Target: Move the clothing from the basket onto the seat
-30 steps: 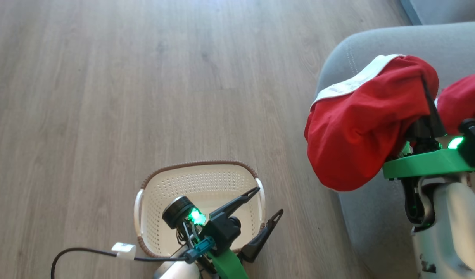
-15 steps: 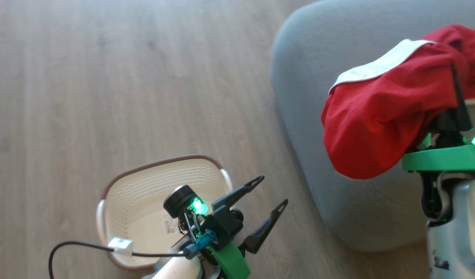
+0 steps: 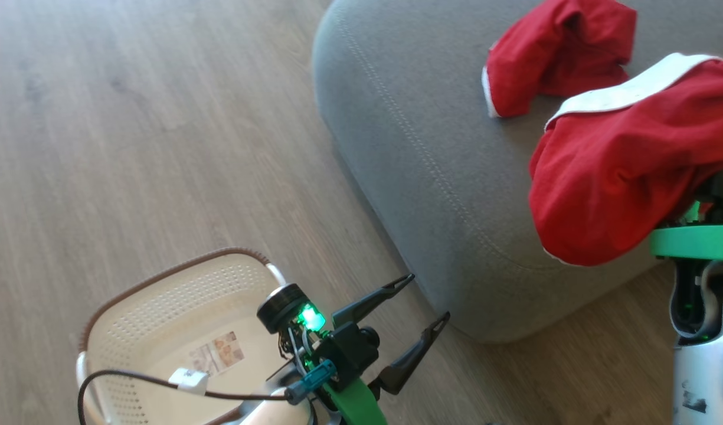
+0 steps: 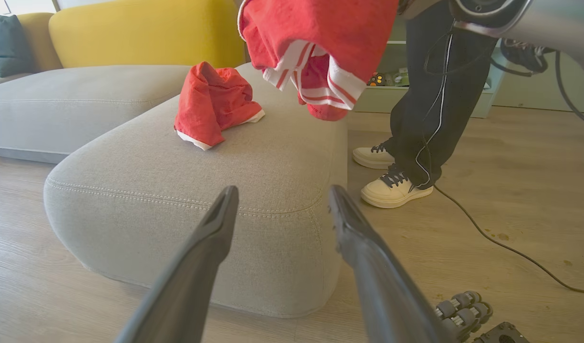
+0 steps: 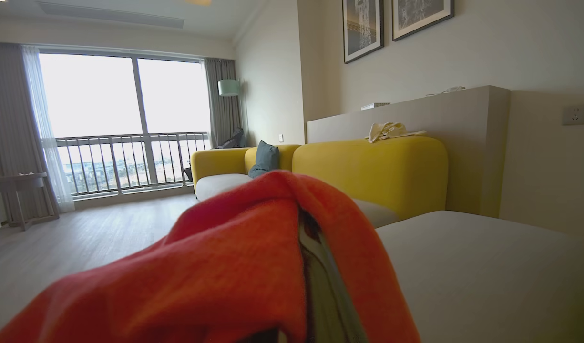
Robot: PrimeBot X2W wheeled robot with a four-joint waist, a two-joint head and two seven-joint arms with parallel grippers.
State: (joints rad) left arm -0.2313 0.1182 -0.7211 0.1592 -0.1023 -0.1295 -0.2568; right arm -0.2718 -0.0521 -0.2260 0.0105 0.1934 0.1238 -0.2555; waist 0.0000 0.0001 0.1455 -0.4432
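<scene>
The clothing (image 4: 320, 38) is in two pieces: one red garment (image 3: 621, 177) hangs over the right pincer (image 5: 320, 281), whose fingers are closed inside its folds, above the seat (image 3: 420, 147), and a second red piece (image 3: 550, 53) lies on the seat just beyond this pincer. The left pincer (image 3: 429, 296) is wide open and empty; the basket (image 3: 178, 301) stands on the floor (image 3: 131, 118) just behind it, the seat's edge close before its tips.

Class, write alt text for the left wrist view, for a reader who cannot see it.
The left gripper, jaws open, points at a grey seat where a crumpled red garment lies; a striped red garment hangs above the seat's far side. A person's legs in dark trousers and pale shoes stand on the wooden floor beside it.
</scene>
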